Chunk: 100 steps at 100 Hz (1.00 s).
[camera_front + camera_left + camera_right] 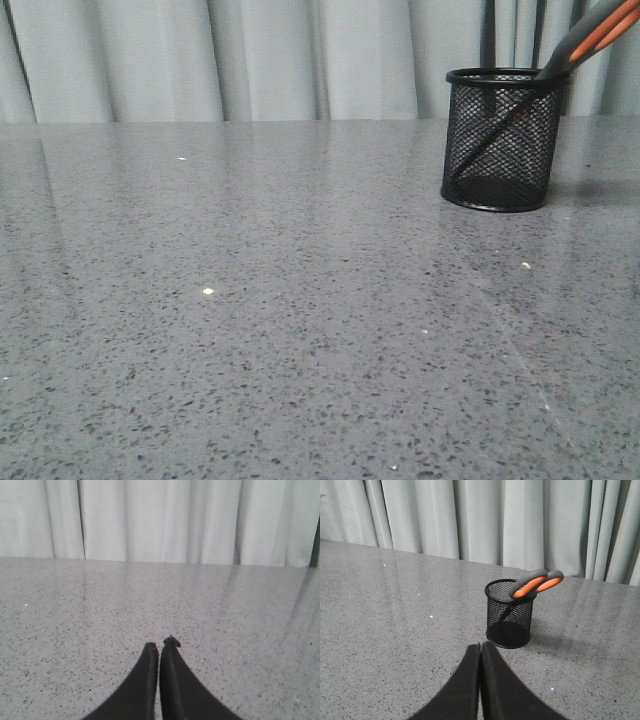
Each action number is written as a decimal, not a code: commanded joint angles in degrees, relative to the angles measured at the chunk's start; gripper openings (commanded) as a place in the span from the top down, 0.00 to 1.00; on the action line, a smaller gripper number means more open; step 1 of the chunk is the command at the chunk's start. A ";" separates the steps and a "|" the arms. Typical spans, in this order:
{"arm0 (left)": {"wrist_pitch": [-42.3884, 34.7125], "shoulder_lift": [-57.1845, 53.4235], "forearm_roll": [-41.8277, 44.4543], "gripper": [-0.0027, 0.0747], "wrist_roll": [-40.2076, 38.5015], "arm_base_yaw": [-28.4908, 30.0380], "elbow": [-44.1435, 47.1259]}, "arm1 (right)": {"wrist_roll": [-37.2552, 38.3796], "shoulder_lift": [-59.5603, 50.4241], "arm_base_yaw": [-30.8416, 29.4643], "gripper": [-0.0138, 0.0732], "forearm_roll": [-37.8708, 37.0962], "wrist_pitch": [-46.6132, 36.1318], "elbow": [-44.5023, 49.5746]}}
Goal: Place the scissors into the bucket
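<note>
The black wire-mesh bucket [502, 139] stands upright on the grey table at the far right. The scissors [590, 38] stand inside it, blades down, and lean to the right; their grey handles with orange lining stick out over the rim. The right wrist view shows the same bucket [509, 614] with the scissors [536, 583] in it. My right gripper [480, 645] is shut and empty, apart from the bucket on the near side. My left gripper [160, 645] is shut and empty over bare table. Neither gripper shows in the front view.
The speckled grey table [250, 320] stretches wide in front of the bucket. Pale curtains [250, 55] hang behind the table's far edge.
</note>
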 commanded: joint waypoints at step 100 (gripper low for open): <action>9.80 -1.50 1.26 0.99 -0.64 0.12 2.33 | -0.56 0.95 0.05 0.89 0.57 -4.32 -0.92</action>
